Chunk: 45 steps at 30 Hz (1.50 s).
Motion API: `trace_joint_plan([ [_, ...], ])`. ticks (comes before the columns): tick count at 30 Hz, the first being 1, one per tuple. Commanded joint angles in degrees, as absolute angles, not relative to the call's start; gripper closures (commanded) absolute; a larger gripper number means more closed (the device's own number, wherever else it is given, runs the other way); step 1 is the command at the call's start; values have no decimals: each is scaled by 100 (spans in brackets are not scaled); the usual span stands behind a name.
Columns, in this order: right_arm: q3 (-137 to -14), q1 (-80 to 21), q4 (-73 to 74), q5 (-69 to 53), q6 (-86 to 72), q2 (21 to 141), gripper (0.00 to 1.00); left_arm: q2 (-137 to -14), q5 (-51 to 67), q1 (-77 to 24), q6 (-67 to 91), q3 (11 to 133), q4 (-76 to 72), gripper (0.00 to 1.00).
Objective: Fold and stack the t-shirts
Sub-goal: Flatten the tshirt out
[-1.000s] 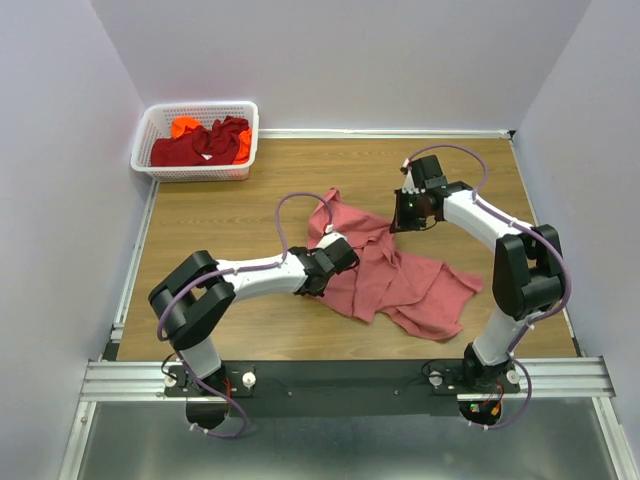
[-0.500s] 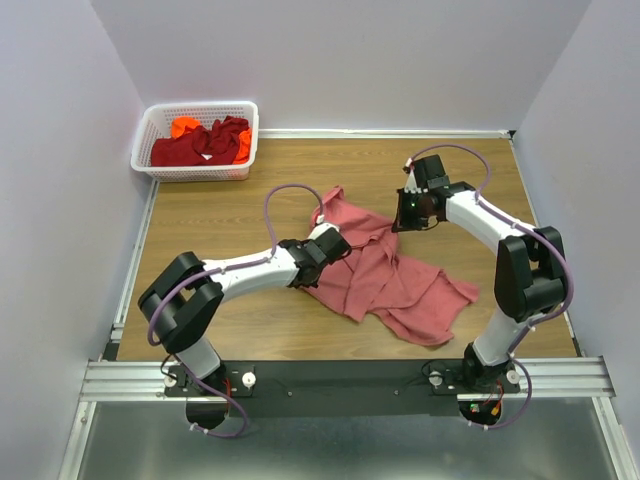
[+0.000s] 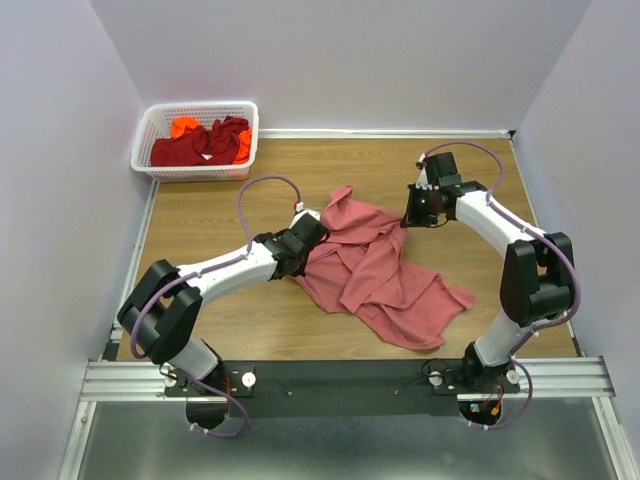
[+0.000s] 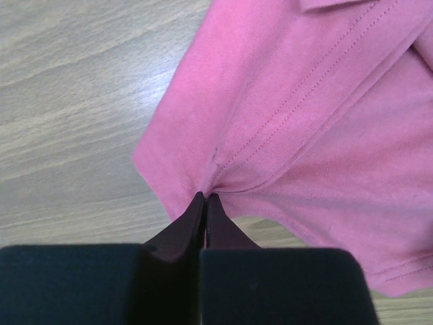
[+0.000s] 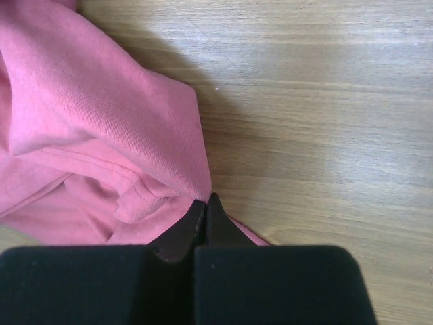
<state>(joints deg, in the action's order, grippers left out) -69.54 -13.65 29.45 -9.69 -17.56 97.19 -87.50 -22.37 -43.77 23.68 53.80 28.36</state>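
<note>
Both clenched on pink shirt (image 3: 375, 265): left end effector (image 4: 205, 200) at its left edge, right end effector (image 5: 205, 202) at its far-right edge. Shirt bunched on desk (image 3: 200, 220) between them, bulk trailing nearward.

The large t-shirt (image 3: 375, 270) lies at the centre of the table (image 3: 210, 210). The lattice basket (image 3: 200, 106) stands at the far-left corner, with further t-shirts (image 3: 190, 150) heaped inside. The left gripper (image 3: 312, 232) meets the large t-shirt's left edge, and the right gripper (image 3: 410, 218) its far-right edge.
</note>
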Motion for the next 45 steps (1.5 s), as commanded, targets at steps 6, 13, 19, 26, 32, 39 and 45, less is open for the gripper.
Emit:
trace_joint_plan([
  [6,-6794,-1327,2865,-1037,-1819,9580,99,-8701,-1512,-4052,2215,4993,2049,80],
  [13,-6768,-1327,2856,-1213,-1863,9571,99,-8895,-1301,-3911,2189,5018,1793,63],
  [19,-6688,-1327,2856,-1222,-1863,9519,99,-8868,-1380,-3823,2057,5089,1819,66],
  [26,-6706,-1327,2865,-967,-1837,9448,99,-8719,-1477,-3595,1872,5133,1872,71],
  [32,-6741,-1327,2865,-905,-1846,9440,99,-8745,-1459,-3419,1828,5177,1846,76],
  [39,-6732,-1327,2865,-712,-1854,9457,99,-8868,-1231,-3366,1828,5194,1749,100],
  [45,-6680,-1055,2874,376,-2275,9194,99,-8588,-1853,-3278,2074,5300,1977,100],
])
